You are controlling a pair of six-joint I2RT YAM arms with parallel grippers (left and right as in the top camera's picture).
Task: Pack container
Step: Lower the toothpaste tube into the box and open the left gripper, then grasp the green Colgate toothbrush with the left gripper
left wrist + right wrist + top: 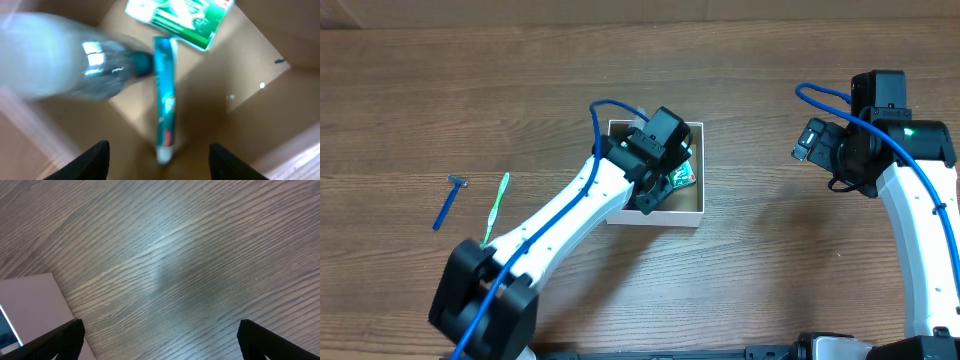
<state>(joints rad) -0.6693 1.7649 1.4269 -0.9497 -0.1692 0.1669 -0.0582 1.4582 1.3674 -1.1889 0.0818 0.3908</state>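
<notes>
The container [686, 215] is a small square box with white walls and a brown inside, at the table's middle. My left gripper [655, 190] hangs over it, open and empty [159, 165]. In the left wrist view a teal toothpaste tube [165, 95] lies on the brown floor [225, 125], with a green and white packet [180, 20] at the far corner and a blurred clear bottle [60, 60] beside the tube. The packet shows in the overhead view [682, 178]. My right gripper [810, 140] is open and empty over bare table [160, 345], right of the container.
A green toothbrush [497, 205] and a blue razor [448, 202] lie on the wooden table at the left. A white box corner [30, 305] shows at the left edge of the right wrist view.
</notes>
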